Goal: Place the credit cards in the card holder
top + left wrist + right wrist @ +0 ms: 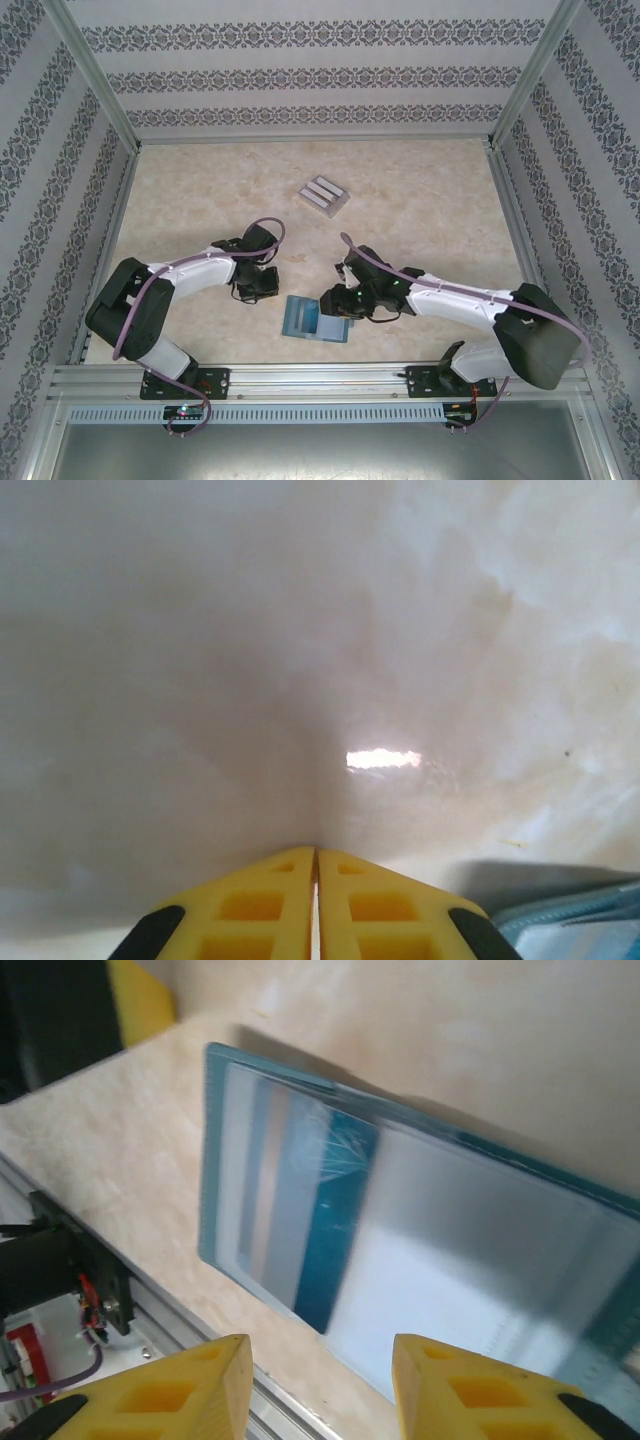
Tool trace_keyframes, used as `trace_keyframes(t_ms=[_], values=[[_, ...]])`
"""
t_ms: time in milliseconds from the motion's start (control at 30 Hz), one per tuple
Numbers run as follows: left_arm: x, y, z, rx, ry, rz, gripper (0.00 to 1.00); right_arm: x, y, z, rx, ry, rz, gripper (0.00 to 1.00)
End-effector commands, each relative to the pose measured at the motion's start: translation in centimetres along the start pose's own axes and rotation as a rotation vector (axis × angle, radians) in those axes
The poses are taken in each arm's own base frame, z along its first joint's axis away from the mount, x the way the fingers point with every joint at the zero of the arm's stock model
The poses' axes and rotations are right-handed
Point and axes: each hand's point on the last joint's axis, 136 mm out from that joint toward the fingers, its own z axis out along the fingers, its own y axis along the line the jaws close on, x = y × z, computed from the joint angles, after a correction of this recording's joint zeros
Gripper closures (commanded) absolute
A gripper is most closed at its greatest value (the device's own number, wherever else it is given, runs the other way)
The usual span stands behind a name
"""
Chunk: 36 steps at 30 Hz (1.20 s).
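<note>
Teal card holder (300,318), grey-striped floral walls (300,80)

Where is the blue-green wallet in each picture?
Top external: the card holder lies open low in the middle, near the table's front edge.
Left wrist: a bit of its edge sits in the bottom right corner.
Right wrist: it looks big and lies open across the middle.
Shared landmark: the pale marbled table under it in all three views.

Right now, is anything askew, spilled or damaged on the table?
Nothing stands out. The card holder lies open and flat near the front edge, partly under the right claw. The credit cards sit in a tidy overlapping row farther back, apart from it. No spill or damage visible.
</note>
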Motion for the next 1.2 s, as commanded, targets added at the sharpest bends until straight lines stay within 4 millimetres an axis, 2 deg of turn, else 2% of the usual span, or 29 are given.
trace_keyframes(t_ms=[0, 100, 233, 500, 733, 1000, 1067, 1167], values=[[1.3, 1.0, 0.4, 0.000, 0.039, 0.010, 0.90, 0.1, 0.5, 1.0, -0.003, 0.013, -0.008, 0.64], [2.7, -0.4, 0.9, 0.109, 0.091, 0.024, 0.85, 0.1, 1.7, 2.1, -0.017, 0.040, -0.031, 0.65], [3.8, -0.6, 1.1, 0.133, 0.138, 0.041, 0.83, -0.1, 1.4, 3.1, 0.002, 0.060, -0.018, 0.75], [5.6, -2.2, 1.8, 0.196, 0.206, 0.074, 0.85, -0.3, 1.4, 4.5, -0.004, 0.095, -0.037, 0.73], [5.8, -2.1, 2.0, 0.187, 0.206, 0.087, 0.87, -0.6, 2.0, 5.1, -0.024, 0.103, -0.049, 0.75], [5.9, -2.0, 2.2, 0.184, 0.210, 0.077, 0.91, -0.7, 3.1, 5.6, -0.070, 0.119, -0.056, 0.83], [6.2, -1.7, 2.1, 0.174, 0.219, 0.073, 0.91, -0.6, 3.1, 5.8, -0.071, 0.125, -0.055, 0.86], [7.0, -0.1, 1.8, 0.116, 0.219, 0.033, 0.89, -0.4, 3.1, 6.1, -0.073, 0.136, -0.049, 0.88]])
